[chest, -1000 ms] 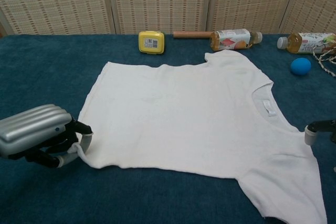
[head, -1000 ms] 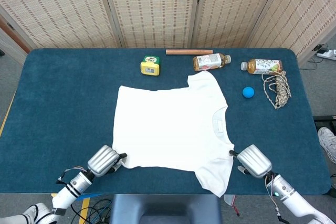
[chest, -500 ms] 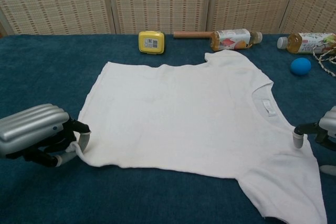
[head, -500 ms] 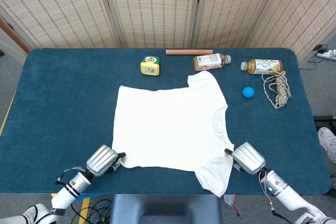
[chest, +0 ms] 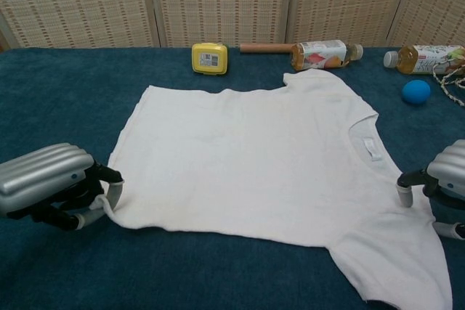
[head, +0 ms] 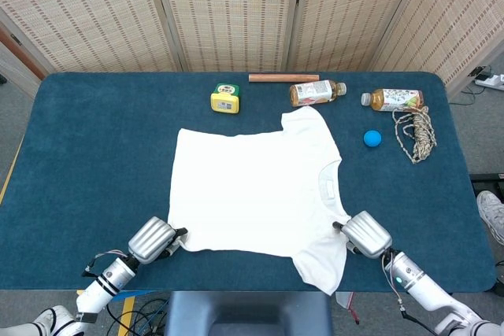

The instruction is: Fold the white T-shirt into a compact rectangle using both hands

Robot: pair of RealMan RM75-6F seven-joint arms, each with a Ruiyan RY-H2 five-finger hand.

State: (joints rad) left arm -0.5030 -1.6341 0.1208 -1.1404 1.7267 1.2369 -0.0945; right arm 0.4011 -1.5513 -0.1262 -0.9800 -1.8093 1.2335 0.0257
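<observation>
Head view: a white T-shirt (head: 256, 190) lies spread flat on the blue bench (head: 87, 155), collar toward the right, near sleeve hanging toward the front edge. The left hand (head: 153, 239) sits at the shirt's near left corner, fingers curled under its silver back; in the chest view its fingertips (chest: 110, 192) pinch the hem corner, which is drawn out into a small peak. The right hand (head: 365, 234) rests at the shirt's right edge by the shoulder, fingers bent, one fingertip (chest: 403, 194) touching the cloth; whether it actually grips the fabric cannot be told, since the chest view cuts the hand off at the frame edge. Along the far side lie a yellow container with a green top, a wooden stick (head: 283, 78), two bottles (head: 316, 92) (head: 394, 99), a blue ball (head: 372, 138) and a coil of rope (head: 416, 133), all well apart from the shirt except the nearer bottle, just beside the far sleeve.
</observation>
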